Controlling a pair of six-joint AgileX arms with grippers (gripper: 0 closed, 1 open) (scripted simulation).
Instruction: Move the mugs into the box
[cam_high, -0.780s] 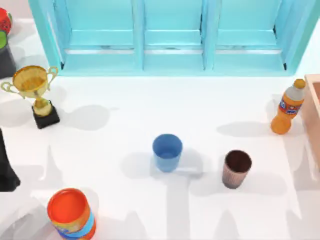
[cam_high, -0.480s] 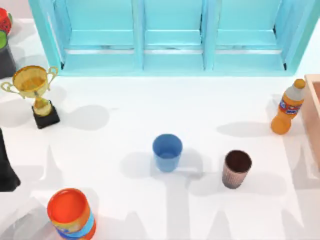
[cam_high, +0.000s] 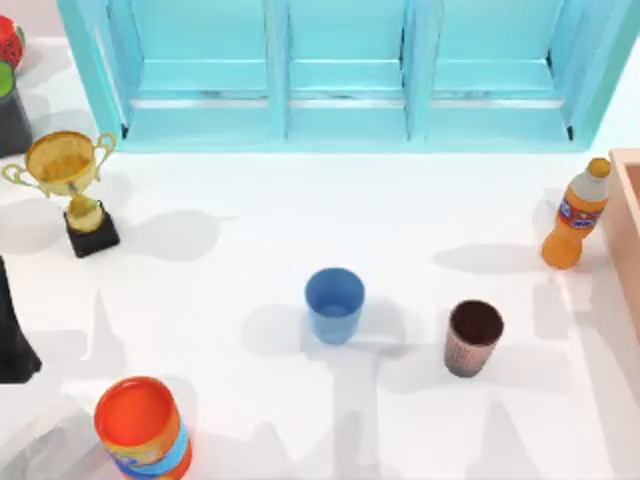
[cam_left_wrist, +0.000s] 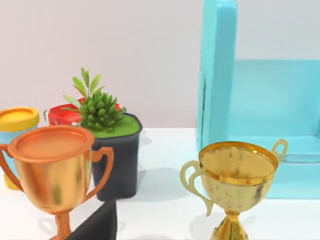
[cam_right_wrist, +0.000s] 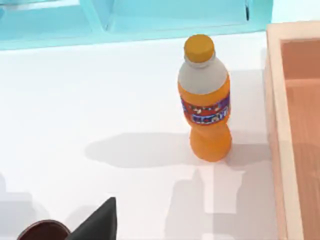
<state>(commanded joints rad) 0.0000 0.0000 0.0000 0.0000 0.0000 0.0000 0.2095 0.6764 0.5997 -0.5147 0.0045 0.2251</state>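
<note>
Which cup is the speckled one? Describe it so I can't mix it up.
Start at the tan box on the table's right edge. Left of it, nearer than the orange bottle, stands the speckled cup: dark brown inside, unlike the blue cup further left.

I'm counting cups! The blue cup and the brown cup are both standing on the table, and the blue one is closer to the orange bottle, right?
Not quite. In the top view the brown cup is closer to the orange bottle; the blue cup stands farther left. Both stand upright on the table.
</note>
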